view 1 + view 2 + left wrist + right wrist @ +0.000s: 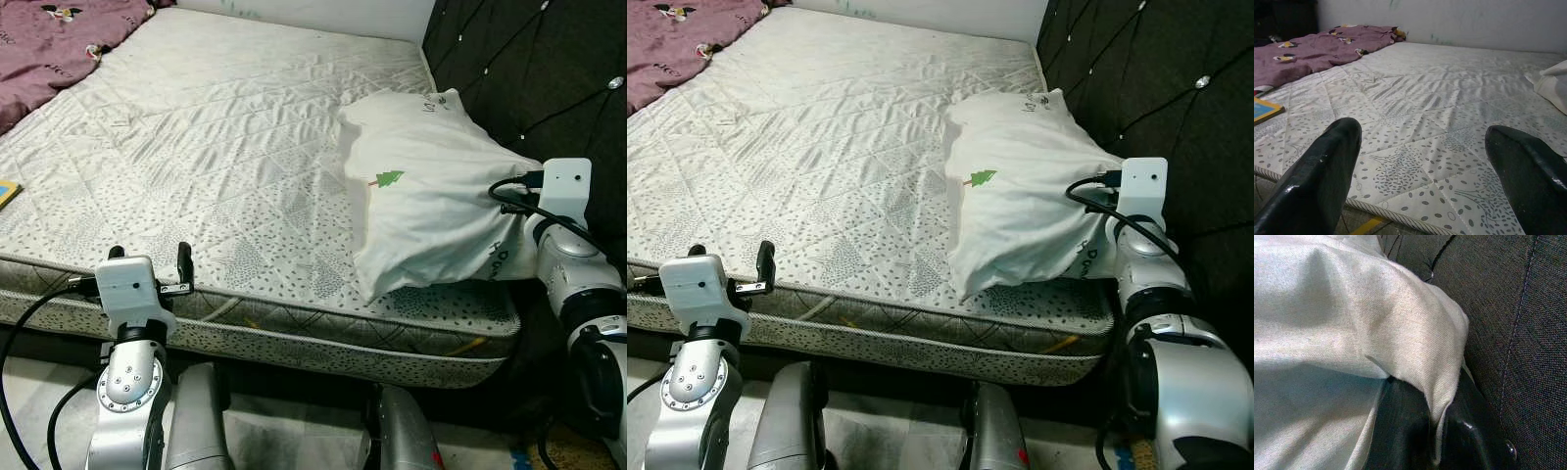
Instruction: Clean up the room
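A white pillow (431, 196) with a small green tree print lies at the right side of the bare quilted mattress (216, 127), against the dark headboard. My right gripper (1437, 431) is at the pillow's right corner, between pillow and headboard, shut on a fold of its fabric. Its wrist (563, 191) shows beside the pillow, and the fingertips are hidden behind the cloth. My left gripper (1420, 161) is open and holds nothing. It hovers at the mattress's near edge, far to the left of the pillow.
A purple patterned blanket (59, 39) lies bunched at the far left corner of the bed. A flat yellow-and-blue book (1266, 108) rests near the mattress's left edge. The tufted dark headboard (529, 78) stands close on the right. A white wall runs behind the bed.
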